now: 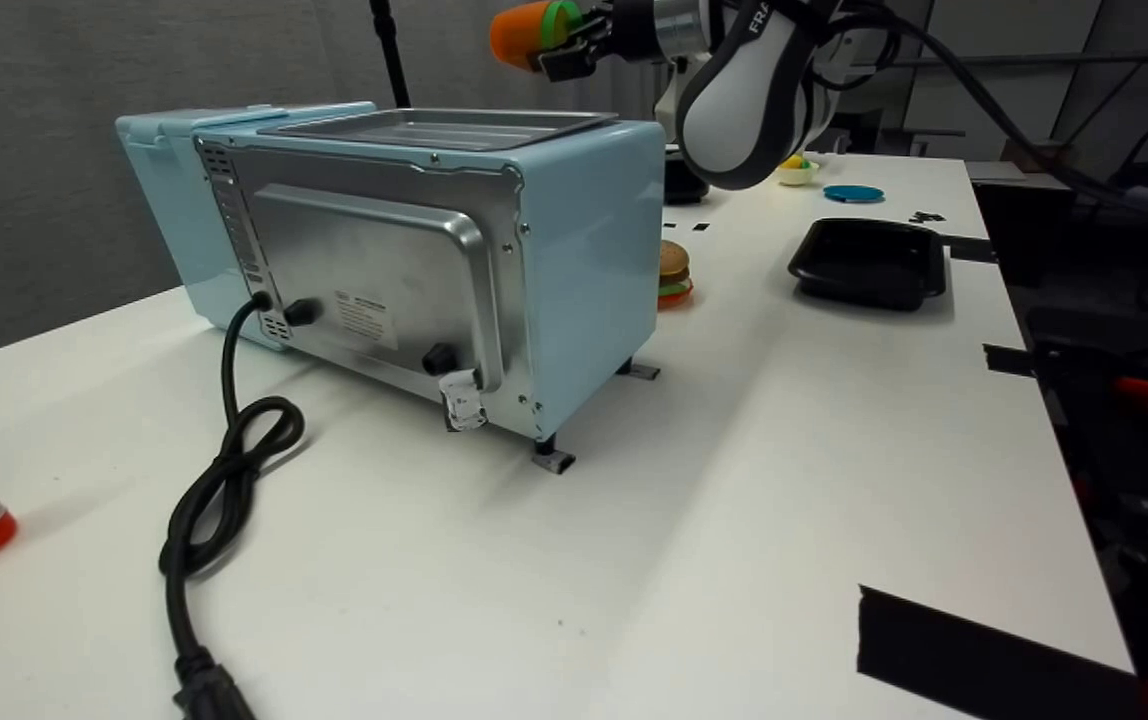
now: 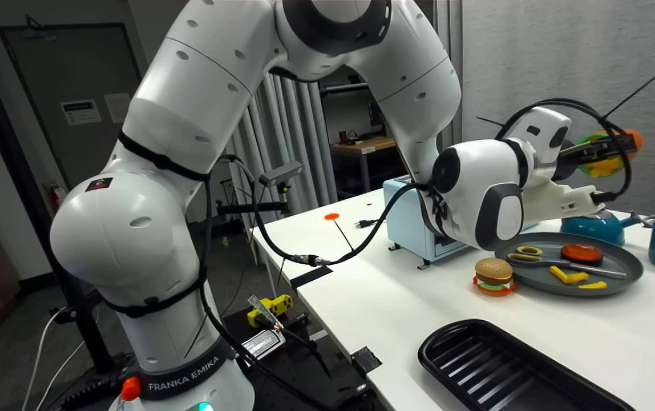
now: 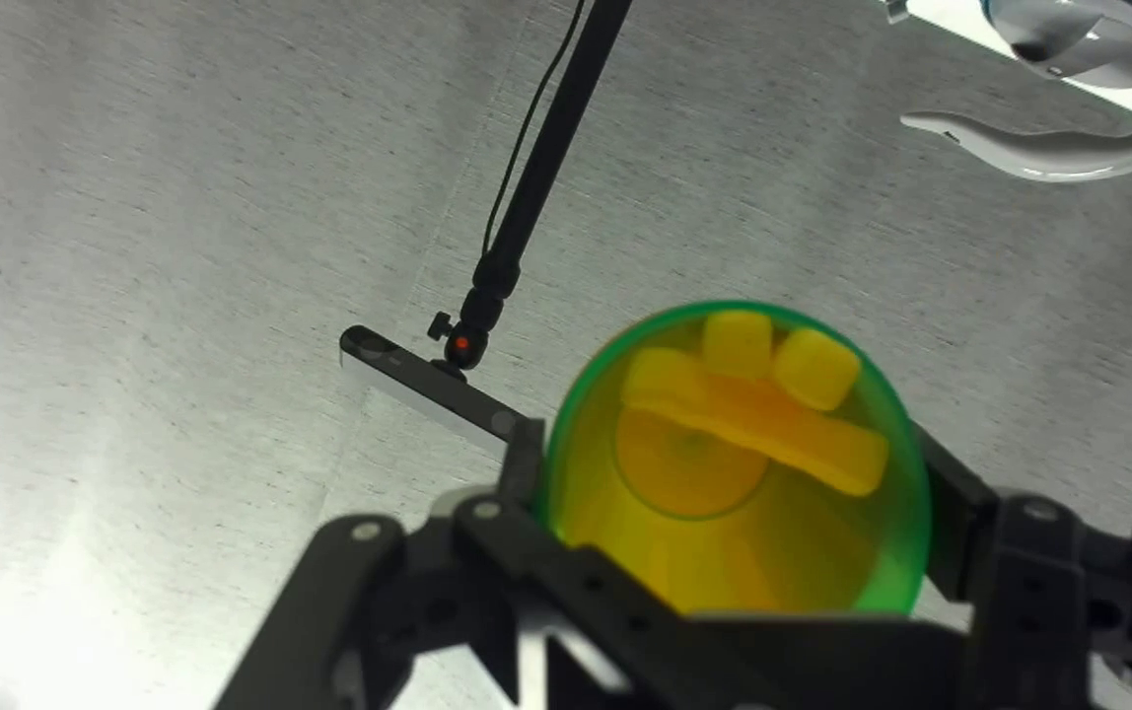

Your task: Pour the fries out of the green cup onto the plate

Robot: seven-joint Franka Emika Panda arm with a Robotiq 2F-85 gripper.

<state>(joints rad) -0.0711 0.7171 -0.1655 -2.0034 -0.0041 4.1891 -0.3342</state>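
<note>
gripper (image 3: 732,463) pinching a sideways cup (image 1: 526,35), fingers (image 3: 955,508) parted around it, fries (image 3: 758,419) chilling inside, white table (image 1: 734,450) spreading below, gray curtain (image 2: 578,51) beyond

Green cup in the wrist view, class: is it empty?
No, yellow fries show inside the green cup, toward the upper part of its opening.

Table (image 1: 694,560), white, in both exterior views. Door (image 2: 65,74), dark grey, bearing two paper sheets (image 2: 80,112). Curtain (image 2: 307,131), grey, pleated; wood-topped desk (image 2: 362,147) visible beside it. Floor (image 2: 5,371), dark. Backdrop (image 3: 181,197), grey, textured, glaring white at lower left in the wrist view.
</note>
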